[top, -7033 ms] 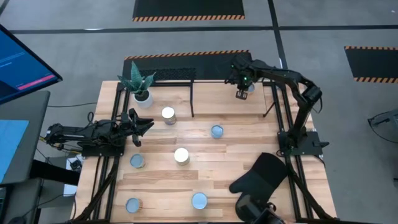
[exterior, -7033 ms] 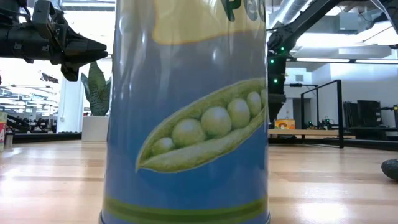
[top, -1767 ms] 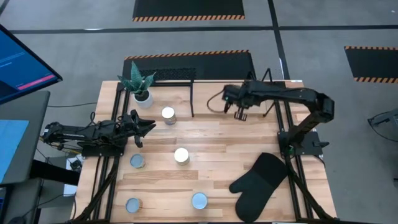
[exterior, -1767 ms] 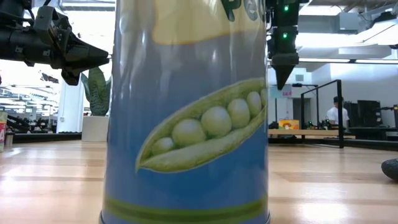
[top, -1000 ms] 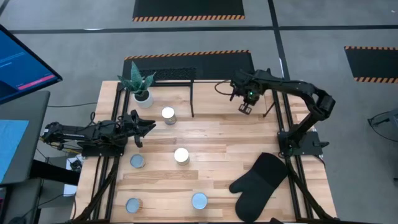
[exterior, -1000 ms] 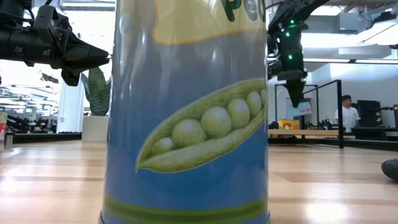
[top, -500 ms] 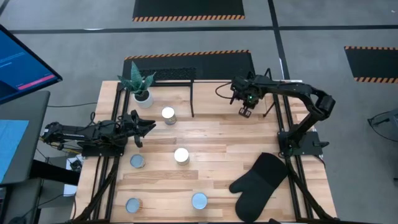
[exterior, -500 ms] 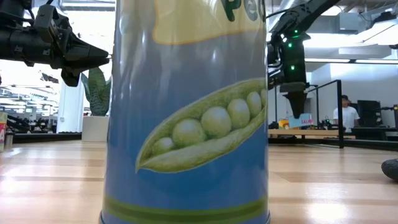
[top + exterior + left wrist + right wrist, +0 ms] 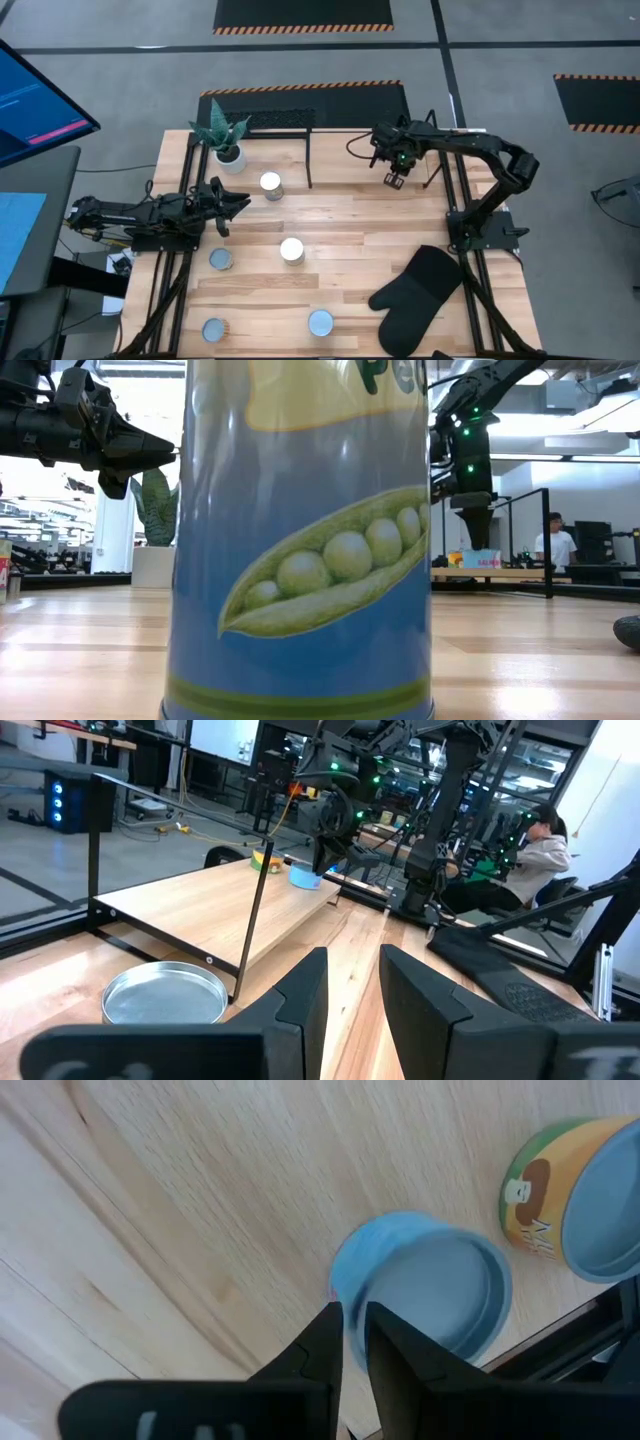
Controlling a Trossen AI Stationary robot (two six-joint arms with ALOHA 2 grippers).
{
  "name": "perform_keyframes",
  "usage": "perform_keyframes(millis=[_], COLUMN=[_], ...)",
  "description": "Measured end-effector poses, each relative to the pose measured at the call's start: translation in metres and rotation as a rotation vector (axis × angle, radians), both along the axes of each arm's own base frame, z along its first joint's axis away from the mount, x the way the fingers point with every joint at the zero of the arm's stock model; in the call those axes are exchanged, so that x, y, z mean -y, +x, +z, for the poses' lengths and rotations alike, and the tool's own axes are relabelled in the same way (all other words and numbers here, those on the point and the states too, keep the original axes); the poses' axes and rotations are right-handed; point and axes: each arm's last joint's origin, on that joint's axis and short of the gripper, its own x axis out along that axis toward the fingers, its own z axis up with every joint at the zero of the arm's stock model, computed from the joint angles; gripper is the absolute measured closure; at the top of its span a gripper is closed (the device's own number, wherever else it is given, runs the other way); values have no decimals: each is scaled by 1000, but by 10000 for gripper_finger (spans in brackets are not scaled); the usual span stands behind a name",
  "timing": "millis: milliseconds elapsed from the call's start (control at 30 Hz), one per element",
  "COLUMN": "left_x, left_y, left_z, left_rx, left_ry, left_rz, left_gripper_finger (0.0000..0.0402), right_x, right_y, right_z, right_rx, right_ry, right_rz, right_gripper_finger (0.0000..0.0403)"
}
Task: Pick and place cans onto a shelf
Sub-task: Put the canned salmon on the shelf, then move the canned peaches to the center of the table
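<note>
**Right end effector** (image 9: 396,179): poised tip-down over the shelf's right bay, directly above a pale blue round-topped metal can (image 9: 430,1295). Whether it grips the can's edge or has let go cannot be told. The low view shows the can's base level with the shelf board beneath the end effector (image 9: 470,520), so the placing step looks all but done. Approach from above suits the open-topped rack.

**Neighbouring can**, yellow-and-green label, blue top (image 9: 545,1210): just beside the pale blue one, on its far side from the end effector. The two are apart, though the gap is slim. A straight upward retreat would be the safest exit.

**Shelf**, thin black metal bars over a light wood base (image 9: 309,160): beneath and around the right end effector. Its left bay shows no cans.

**Left end effector** (image 9: 235,205): well away across the worktop, raised, parted and empty, pointing toward the shelf. It appears parked clear of the working arm.

**Shiny white-topped can** (image 9: 270,183): just ahead of the left end effector, the nearest candidate for it.

**Remaining cans on the light wood worktop** (image 9: 350,250):
- one white-topped (image 9: 291,249)
- three pale blue (image 9: 220,259), (image 9: 213,329), (image 9: 320,322)

All stand upright, spaced for top access, not yet shelved. One with a pea-pod label (image 9: 300,540) stands right before the low camera.

**White plant pot** (image 9: 230,155) and **black oven mitt** (image 9: 415,285): bystanders, outside the working path.
</note>
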Motion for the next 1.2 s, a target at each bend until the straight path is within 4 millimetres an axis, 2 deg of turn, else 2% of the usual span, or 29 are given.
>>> perform_keyframes(millis=[400,667,867,1033,1200], left_x=[0,0,0,0,0], left_y=[0,0,0,0,0], left_z=[0,0,0,0,0], left_rx=[0,0,0,10,17], left_ry=[0,0,0,-32,-54], left_rz=[0,0,0,0,14], left_gripper_finger=[319,319,319,319,319], right_x=[-1,2,2,-14,-46], right_y=[-1,2,11,22,41], right_z=[1,19,30,30,30], right_rx=[-19,-30,62,109,186], right_ry=[5,-24,-30,21,141], right_rz=[18,19,-64,-30,125], right_gripper_finger=[330,330,330,330,330])
